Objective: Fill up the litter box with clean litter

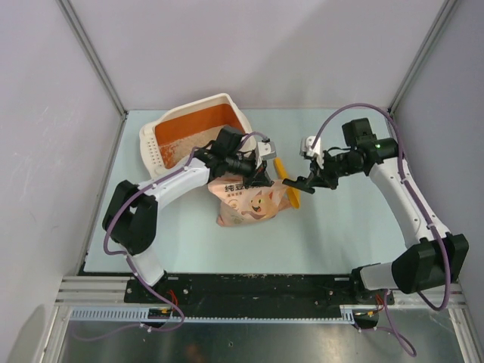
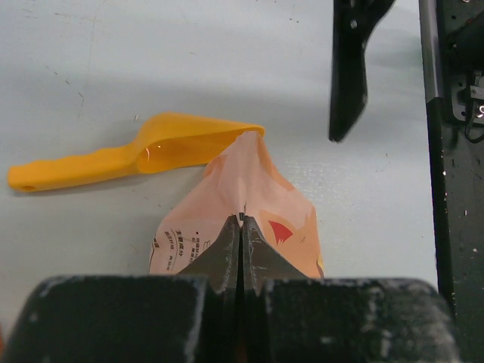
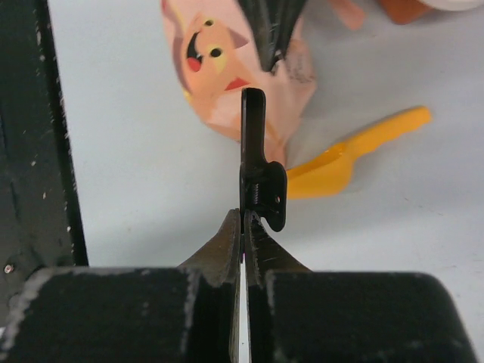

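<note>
The bag (image 1: 249,200), pink-beige with a cartoon cat face, lies near the middle of the table (image 1: 340,234), its top corner lifted. The yellow-orange scoop (image 1: 290,185) lies flat just beside the bag's right side, handle toward the far edge. A black clip (image 1: 302,184) sits above the table, just right of the scoop.

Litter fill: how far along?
Done: litter is in; the litter box shows orange inner walls, its floor covered with clean litter. In hand: left gripper pinches the bag top, right gripper shut on a black clip. Left: closing the bag with the clip; the scoop lies beside the bag.
</note>
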{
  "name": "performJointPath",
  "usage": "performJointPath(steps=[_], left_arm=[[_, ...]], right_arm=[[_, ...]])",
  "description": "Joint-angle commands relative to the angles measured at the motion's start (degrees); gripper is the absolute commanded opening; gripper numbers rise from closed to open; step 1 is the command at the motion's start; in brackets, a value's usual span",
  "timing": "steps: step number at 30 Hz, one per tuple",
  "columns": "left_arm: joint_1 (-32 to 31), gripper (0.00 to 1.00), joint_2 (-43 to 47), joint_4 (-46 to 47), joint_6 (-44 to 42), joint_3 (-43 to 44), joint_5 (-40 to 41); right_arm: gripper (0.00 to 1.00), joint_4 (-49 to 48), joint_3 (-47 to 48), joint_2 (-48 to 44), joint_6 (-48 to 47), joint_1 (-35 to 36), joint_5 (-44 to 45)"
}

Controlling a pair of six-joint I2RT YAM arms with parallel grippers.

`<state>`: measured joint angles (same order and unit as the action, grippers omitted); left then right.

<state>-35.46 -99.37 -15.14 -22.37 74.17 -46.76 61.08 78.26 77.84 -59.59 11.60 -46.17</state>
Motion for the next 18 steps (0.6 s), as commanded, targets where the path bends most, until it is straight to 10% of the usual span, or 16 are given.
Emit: performJointPath(steps=[1,18], left_arm=[[-0.8,0.00,-0.6,0.9,1.5,1.8,-2.3],[-0.8,0.03,-0.5,0.9,1.7,1.6,-3.7]], right_arm=[[0.00,6.1,0.6,0.8,-5.4,2.2,1.2],[0.00,-5.7,0.6,7.8,4.8,3.2,1.2]])
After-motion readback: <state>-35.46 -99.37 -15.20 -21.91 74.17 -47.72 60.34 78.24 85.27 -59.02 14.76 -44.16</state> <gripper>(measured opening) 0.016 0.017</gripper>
